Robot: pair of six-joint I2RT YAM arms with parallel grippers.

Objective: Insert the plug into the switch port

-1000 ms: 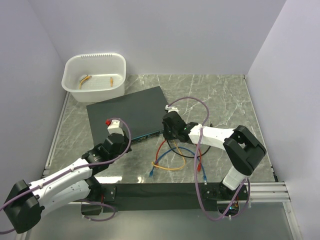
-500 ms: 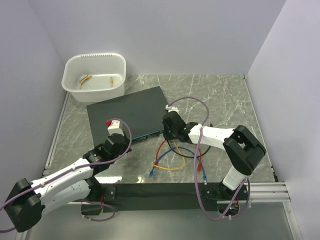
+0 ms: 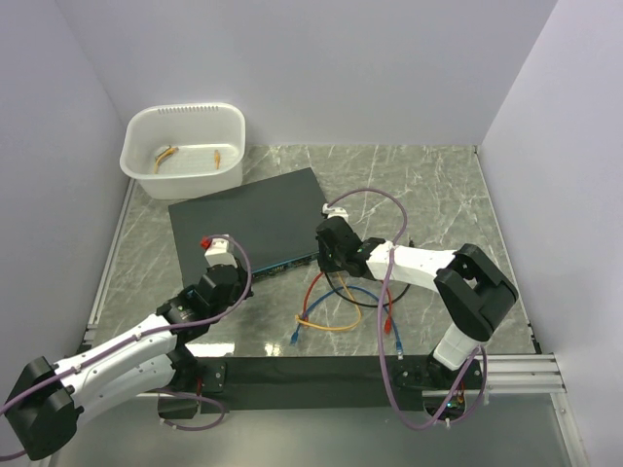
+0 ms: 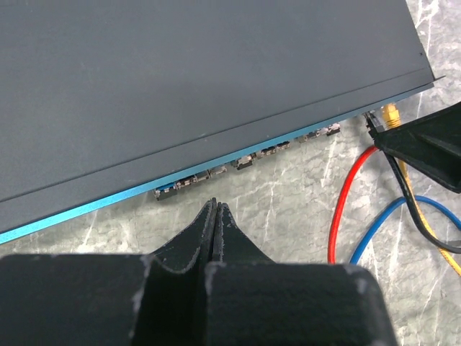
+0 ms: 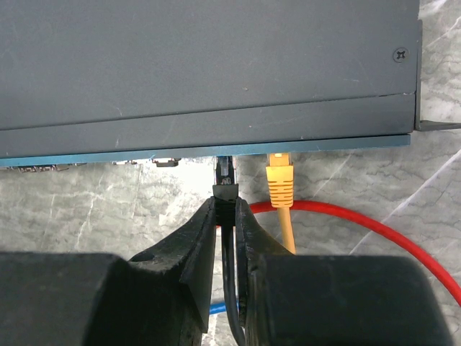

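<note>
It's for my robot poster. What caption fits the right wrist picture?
Right gripper pinching a black plug at the switch's teal-blue face, next to a yellow plug.

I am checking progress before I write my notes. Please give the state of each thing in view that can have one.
left gripper: shut, empty, in front of the switch.
right gripper: shut on black plug.
black plug: held, tip at the switch port; whether it is seated is unclear.
yellow plug: plugged into the switch.
white tub: holds loose cables.
</note>
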